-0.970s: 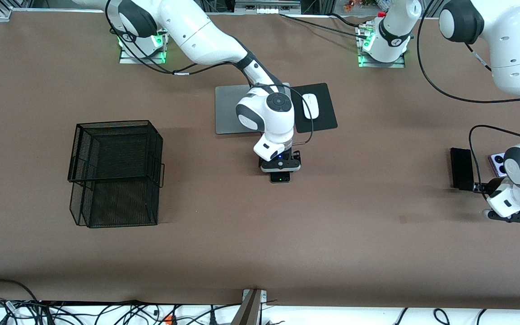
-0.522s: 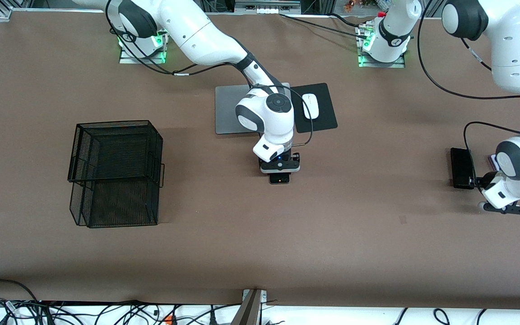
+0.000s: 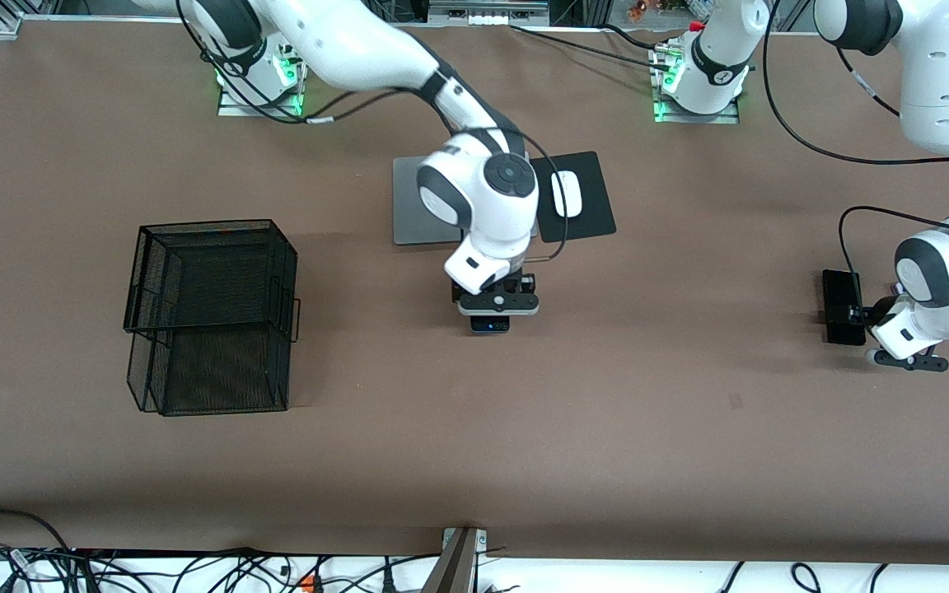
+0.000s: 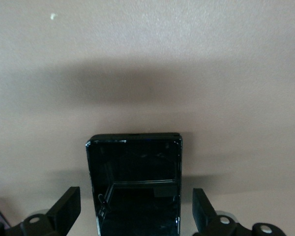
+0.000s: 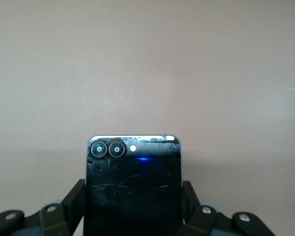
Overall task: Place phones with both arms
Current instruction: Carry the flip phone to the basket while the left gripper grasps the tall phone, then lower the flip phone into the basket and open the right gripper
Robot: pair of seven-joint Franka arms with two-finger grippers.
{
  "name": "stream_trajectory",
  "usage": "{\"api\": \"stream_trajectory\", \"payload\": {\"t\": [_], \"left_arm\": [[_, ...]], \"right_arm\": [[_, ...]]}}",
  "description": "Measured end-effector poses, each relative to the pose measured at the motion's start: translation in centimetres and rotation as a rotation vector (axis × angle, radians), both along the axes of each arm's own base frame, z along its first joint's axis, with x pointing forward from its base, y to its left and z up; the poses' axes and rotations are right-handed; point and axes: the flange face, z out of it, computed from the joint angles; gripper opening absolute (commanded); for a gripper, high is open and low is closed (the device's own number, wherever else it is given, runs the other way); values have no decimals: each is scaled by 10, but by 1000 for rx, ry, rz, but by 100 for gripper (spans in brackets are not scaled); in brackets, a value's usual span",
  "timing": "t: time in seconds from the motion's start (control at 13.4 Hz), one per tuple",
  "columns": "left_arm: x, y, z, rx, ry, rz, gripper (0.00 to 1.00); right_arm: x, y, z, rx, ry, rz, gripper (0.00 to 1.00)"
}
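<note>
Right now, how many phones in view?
2. A dark folded phone is in the right gripper's jaws over mid-table; a black slab phone lies toward the left arm's end, between the open left gripper's jaws. Another may be hidden under the left arm.

I count two arms, my right arm [image 3: 359, 41] and my left arm [image 3: 948, 66], and two grippers, one on each. Of phones I can make out two: one small dark folded phone [image 5: 132, 172] between the fingers of my right gripper [image 5: 132, 199], and one long black slab phone [image 4: 132, 164] under my left gripper [image 4: 135, 209]. Past my right wrist lie single items: one grey laptop [image 3: 418, 206], one white mouse [image 3: 566, 193], one black mouse pad [image 3: 586, 216]. Toward my right arm's end stands one black wire basket [image 3: 211, 317].
</note>
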Motion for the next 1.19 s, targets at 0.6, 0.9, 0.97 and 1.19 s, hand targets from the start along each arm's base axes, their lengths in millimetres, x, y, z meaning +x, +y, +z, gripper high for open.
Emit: {"api": "stream_trajectory", "payload": {"t": [0.6, 0.9, 0.97, 1.19], "left_arm": [[-12, 0, -11, 1, 6, 5, 55], [-12, -1, -11, -1, 4, 4, 43], [-12, -1, -11, -1, 4, 4, 43], [-12, -1, -11, -1, 4, 3, 43]], "right_arm": [[38, -217, 142, -92, 156, 28, 0], [29, -393, 129, -68, 181, 51, 0], [21, -440, 122, -53, 189, 63, 0], [-1, -543, 94, -14, 187, 80, 0]]}}
